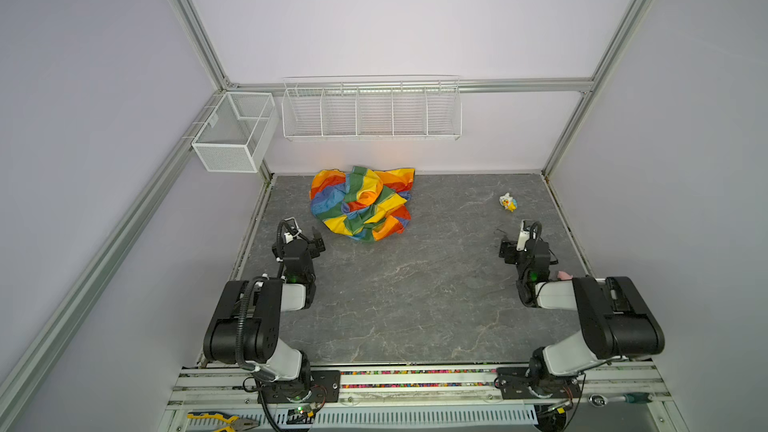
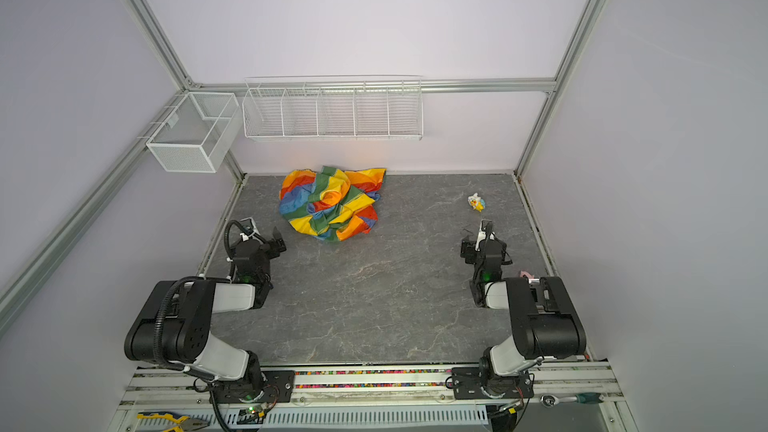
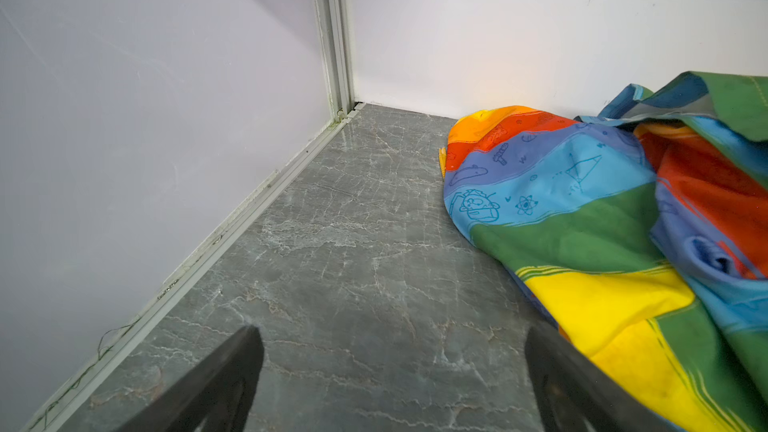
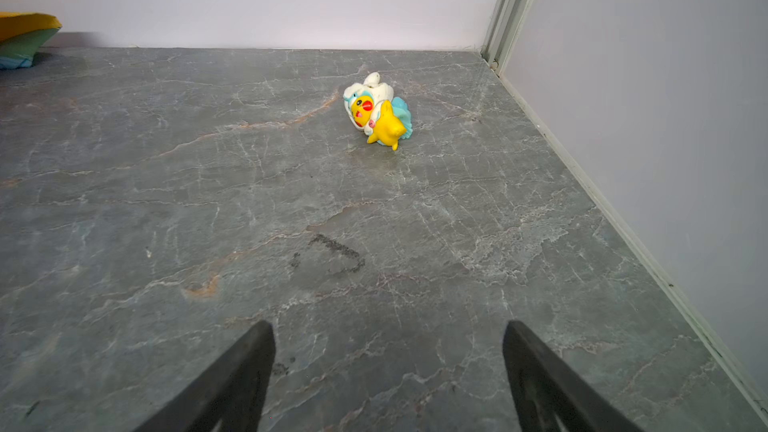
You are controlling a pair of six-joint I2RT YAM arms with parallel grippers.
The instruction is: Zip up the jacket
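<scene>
In both top views the jacket (image 1: 361, 203) (image 2: 330, 203) lies crumpled near the desk's (image 1: 415, 284) back wall, its zipper seemingly buried, so a blind grab may only bunch fabric. On the left wrist view, the left hand (image 3: 390, 338) gapes wide and empty, with the jacket just beside it. On the right wrist view, the right hand (image 4: 388, 330) is wide and empty, the toy (image 4: 376, 112) ahead.
</scene>
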